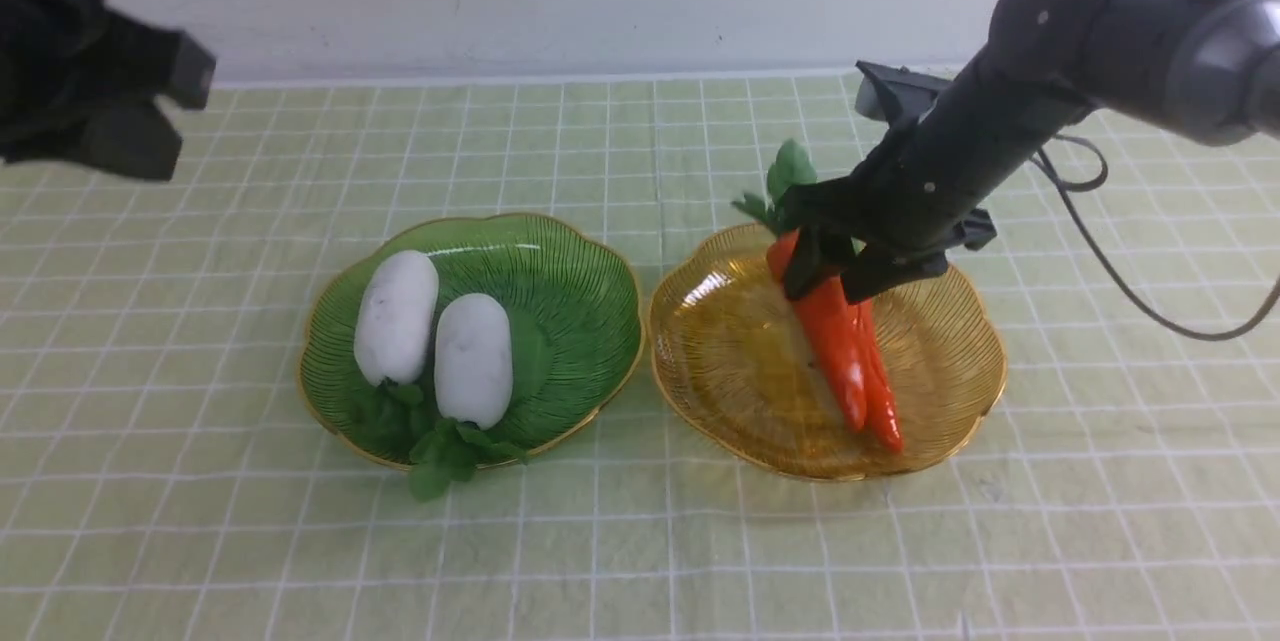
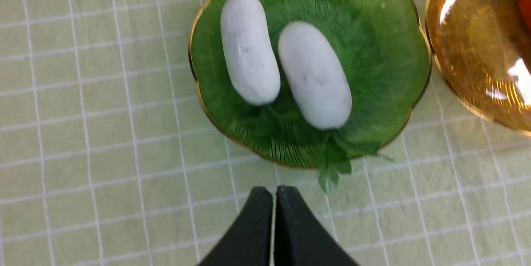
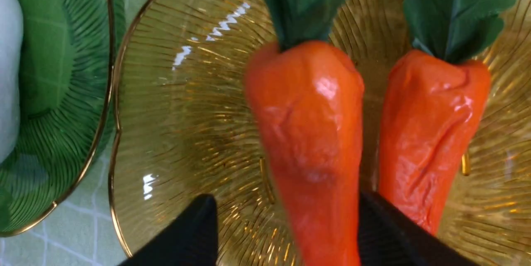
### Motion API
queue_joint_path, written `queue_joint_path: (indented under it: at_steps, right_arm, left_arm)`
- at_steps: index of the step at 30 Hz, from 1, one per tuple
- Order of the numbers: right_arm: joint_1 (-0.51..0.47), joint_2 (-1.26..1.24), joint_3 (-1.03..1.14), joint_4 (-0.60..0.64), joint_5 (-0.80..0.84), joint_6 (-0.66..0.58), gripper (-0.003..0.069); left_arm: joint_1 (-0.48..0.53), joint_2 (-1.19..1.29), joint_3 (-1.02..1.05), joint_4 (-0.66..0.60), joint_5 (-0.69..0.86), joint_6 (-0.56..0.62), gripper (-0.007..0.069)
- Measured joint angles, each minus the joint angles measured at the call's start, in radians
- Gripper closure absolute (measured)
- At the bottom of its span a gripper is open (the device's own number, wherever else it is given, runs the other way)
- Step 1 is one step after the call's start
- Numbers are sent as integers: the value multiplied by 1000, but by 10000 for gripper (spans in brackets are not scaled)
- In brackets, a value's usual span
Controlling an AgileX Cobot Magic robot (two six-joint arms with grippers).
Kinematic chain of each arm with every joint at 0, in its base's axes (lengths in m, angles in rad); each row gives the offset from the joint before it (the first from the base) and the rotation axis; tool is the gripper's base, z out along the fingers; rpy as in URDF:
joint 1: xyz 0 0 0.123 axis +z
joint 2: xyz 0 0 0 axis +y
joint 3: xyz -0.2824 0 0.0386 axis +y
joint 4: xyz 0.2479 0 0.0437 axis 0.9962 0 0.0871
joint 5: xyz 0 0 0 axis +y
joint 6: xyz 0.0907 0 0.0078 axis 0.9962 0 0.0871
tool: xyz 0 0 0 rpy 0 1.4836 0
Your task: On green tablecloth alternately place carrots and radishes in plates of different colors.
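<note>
The pale green tablecloth [image 1: 640, 561] fills the bottom of the front view. Left of centre, the green plate [image 1: 560, 321] holds two white radishes [image 1: 473, 361], side by side, leaves toward the near rim. Right of centre, two carrots [image 1: 835, 351] lie in the amber plate [image 1: 720, 371], tips toward the lower right. The right gripper [image 1: 822, 289] stands spread around one carrot, unclenched. At upper left, the left gripper [image 2: 274, 193] is closed on nothing. A white wall [image 1: 600, 1] runs behind.

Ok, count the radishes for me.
2: both white radishes lie in the green plate, the left one against its left side, the other just right of it.
</note>
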Motion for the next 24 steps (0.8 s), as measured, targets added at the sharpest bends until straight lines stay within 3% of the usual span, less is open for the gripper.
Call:
queue_joint_path:
  at_steps: [4,7,9,13,15,16,21,24]
  right_arm:
    - [0,-9,-51,-42,111,13,109]
    - [1,-60,-89,-91,128,18,119]
    - [1,-120,-92,-119,134,21,167]
    - [1,-316,-96,-170,146,24,335]
    - [1,-433,-98,-187,149,24,445]
    - [1,-570,-96,-208,153,24,567]
    - [1,-830,-1,-222,150,17,660]
    - [1,-1139,248,-222,-20,-24,671]
  left_arm:
    - [0,-185,182,0,-8,0,632]
    - [0,-299,286,5,-35,0,632]
    - [0,-364,345,8,-58,0,632]
    - [0,-446,424,9,-104,0,632]
    - [0,-476,454,9,-118,0,632]
    - [0,-507,486,8,-136,-1,632]
    - [0,-538,517,8,-166,-5,632]
    - [0,-539,518,8,-205,-5,632]
